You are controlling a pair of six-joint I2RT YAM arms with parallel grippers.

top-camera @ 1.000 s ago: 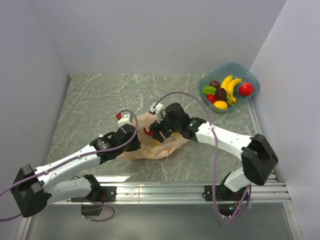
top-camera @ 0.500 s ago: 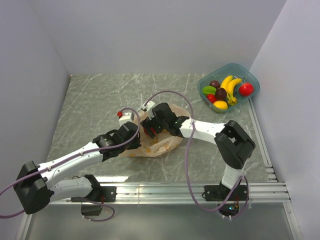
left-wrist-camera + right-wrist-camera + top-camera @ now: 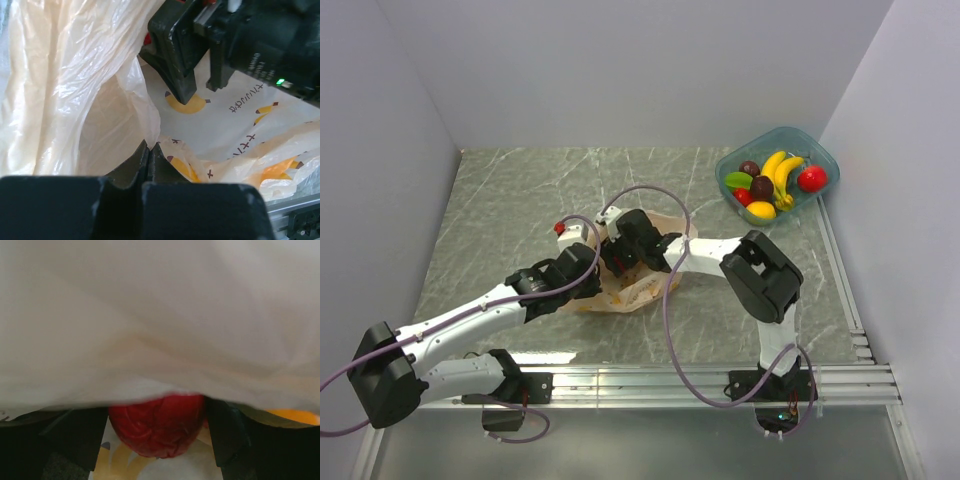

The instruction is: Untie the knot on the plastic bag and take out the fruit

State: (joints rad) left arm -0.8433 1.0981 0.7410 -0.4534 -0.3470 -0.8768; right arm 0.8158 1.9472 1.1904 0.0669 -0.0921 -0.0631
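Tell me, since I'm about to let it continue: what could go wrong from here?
The bag drapes over the right hand, so the red fruit between its fingers may slip unseen. The left hand pinches thin plastic, which could tear or pull free.

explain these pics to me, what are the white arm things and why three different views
They are two robot arms bolted to a table. The wide picture looks down from above; each other one comes from a camera on a wrist. On the table lie a bag and a tub of fruit. The left gripper is shut on the bag. The right gripper reaches inside, a red fruit between its fingers; whether it grips it, I cannot tell.
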